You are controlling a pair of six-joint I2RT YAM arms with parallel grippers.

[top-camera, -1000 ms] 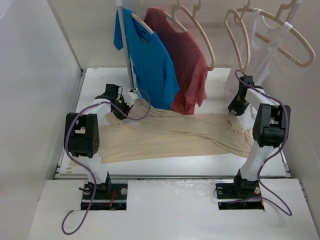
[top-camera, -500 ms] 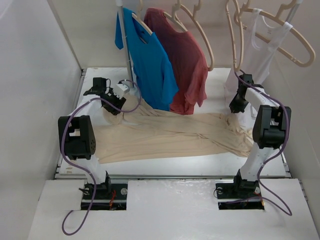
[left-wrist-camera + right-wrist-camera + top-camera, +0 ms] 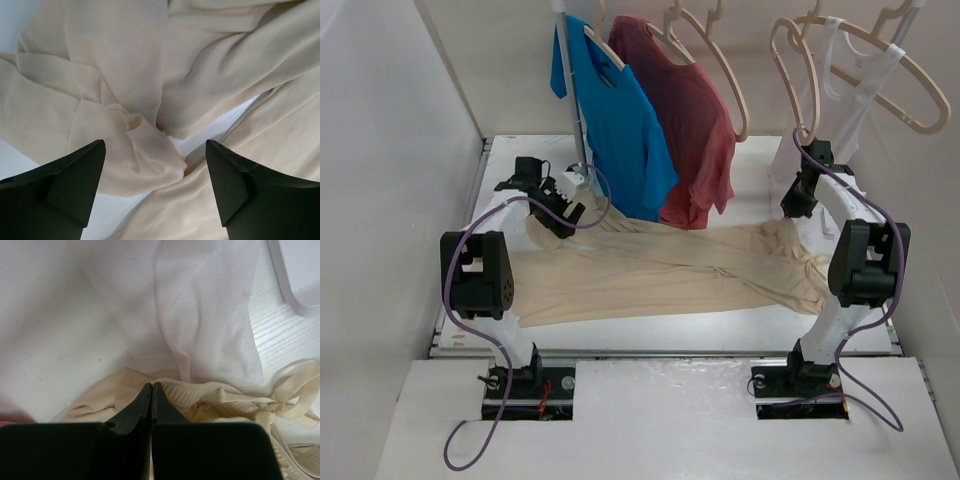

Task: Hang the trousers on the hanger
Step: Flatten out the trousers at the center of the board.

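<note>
Trousers (image 3: 660,270) spread flat across the table (image 3: 720,325), empty hanger (image 3: 773,48) up behind their right end.
A lift from the right end alone may drag or drop them. The right gripper (image 3: 151,385) is clenched at their waistband edge, and whether it has caught cloth is unclear. The left gripper (image 3: 155,142) gapes over their bunched left end, holding nothing.

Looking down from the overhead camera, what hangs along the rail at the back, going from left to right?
Blue T-shirt → dull red T-shirt → empty wooden hanger → white vest.
</note>
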